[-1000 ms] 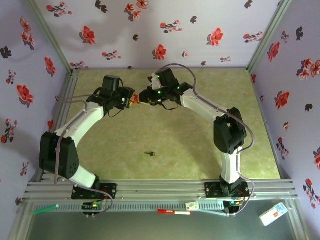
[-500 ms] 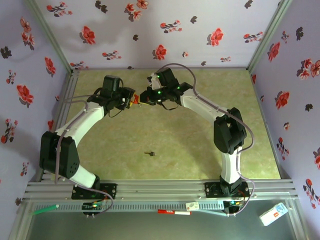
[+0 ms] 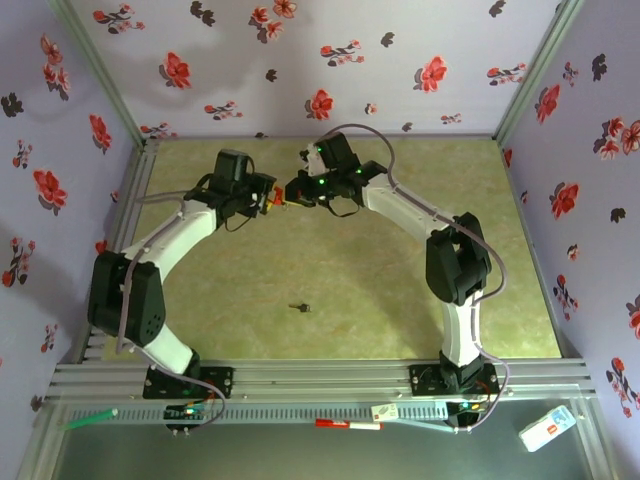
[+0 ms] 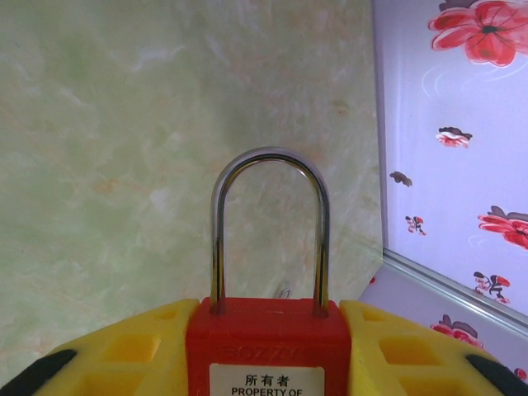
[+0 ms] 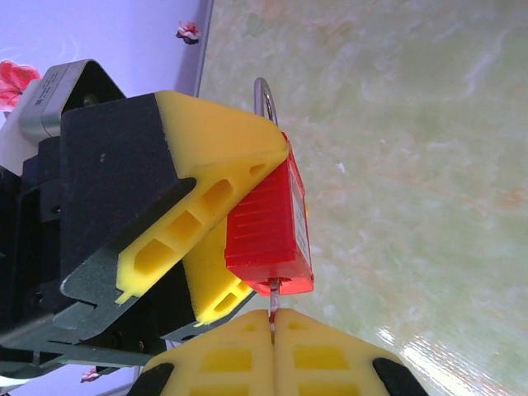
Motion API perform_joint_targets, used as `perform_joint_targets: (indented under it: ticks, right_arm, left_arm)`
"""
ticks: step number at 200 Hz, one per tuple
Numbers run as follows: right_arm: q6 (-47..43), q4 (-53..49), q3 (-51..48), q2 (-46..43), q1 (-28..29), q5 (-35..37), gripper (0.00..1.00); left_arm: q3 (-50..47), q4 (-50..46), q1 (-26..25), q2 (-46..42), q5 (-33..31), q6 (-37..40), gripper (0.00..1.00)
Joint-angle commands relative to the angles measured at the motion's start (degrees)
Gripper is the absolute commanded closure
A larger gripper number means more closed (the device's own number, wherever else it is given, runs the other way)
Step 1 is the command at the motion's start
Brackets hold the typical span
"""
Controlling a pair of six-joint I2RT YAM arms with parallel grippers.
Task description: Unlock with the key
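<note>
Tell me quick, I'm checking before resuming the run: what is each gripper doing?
Left gripper: closed on the red padlock.
Right gripper: closed on a thin key blade entering the padlock's underside.

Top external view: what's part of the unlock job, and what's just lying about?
In the job: red padlock in left end effector; key, blade in padlock's underside, pinched by shut right end effector.
Lying about: loose small dark key on table; red pen; green pen; white box.

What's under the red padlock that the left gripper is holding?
A thin key blade runs from the padlock's underside into the right gripper's shut yellow fingers. Its head is covered by them.
</note>
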Motion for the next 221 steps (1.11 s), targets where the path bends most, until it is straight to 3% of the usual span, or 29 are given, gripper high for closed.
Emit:
perform_joint_targets:
  ticks: [1,56,89,111,126,184,206,221]
  right_arm:
    - [-0.18,7.08,0.92,1.49,1.66,1.86,1.00]
    - [-5.39,9.54,-1.36,-0.37,4.26,6.92,1.00]
    - [-6.67,10.90,-0.74,-0.33,5.85,9.27,1.00]
    - [-4.26,12.63,1.00,1.11,5.77,7.61,1.00]
    - [-0.33,15.84,1.05,2.21,4.48,5.43,1.00]
    - [31.19,49.20,-4.33,6.01,-1.41,-0.75,1.00]
    - [34.83,52.61,-4.27,6.37,-1.99,-0.57,1.00]
    - [30.57,47.18,-3.18,5.31,-1.69,-0.49,1.00]
  left_arm:
    - [2.24,8.29,-5.12,-0.62,9.73,-5.11,1.00]
    - [3.35,14.46,-5.22,0.07,10.63,-11.47,1.00]
    - [7.37,10.69,-5.43,0.35,8.55,-7.57,1.00]
    - [5.25,18.13,-6.40,0.07,5.34,-8.41,1.00]
    - [6.55,19.58,-6.79,1.14,6.01,-6.52,1.00]
    - [2.34,34.55,-6.94,-0.11,4.93,-3.29,1.00]
    - [0.26,37.92,-6.30,-1.02,4.98,-2.67,1.00]
    - [-0.26,36.44,-5.76,-1.73,5.58,-2.11,1.00]
